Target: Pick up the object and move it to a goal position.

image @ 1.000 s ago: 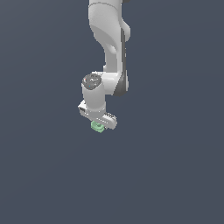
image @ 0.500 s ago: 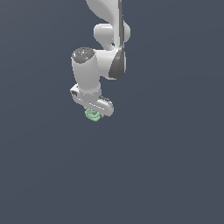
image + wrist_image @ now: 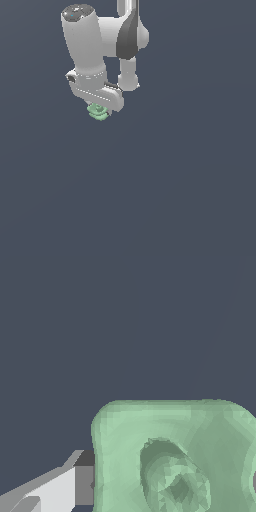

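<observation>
though it is small, the object (image 3: 98, 111), a pale green rounded block with a ringed hollow (image 3: 172, 481) on top, looks rigid and light, best pinched across its flat sides. it sits directly under the gripper (image 3: 99, 108), whose finger (image 3: 60, 487) presses one side, evidently clamped on it.

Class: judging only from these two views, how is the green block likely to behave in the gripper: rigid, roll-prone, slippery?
The green block looks rigid, keeping its squarish outline against the finger. Its flat sides probably resist rolling. Rounded corners and a smooth look suggest that it could slip in the gripper.
</observation>
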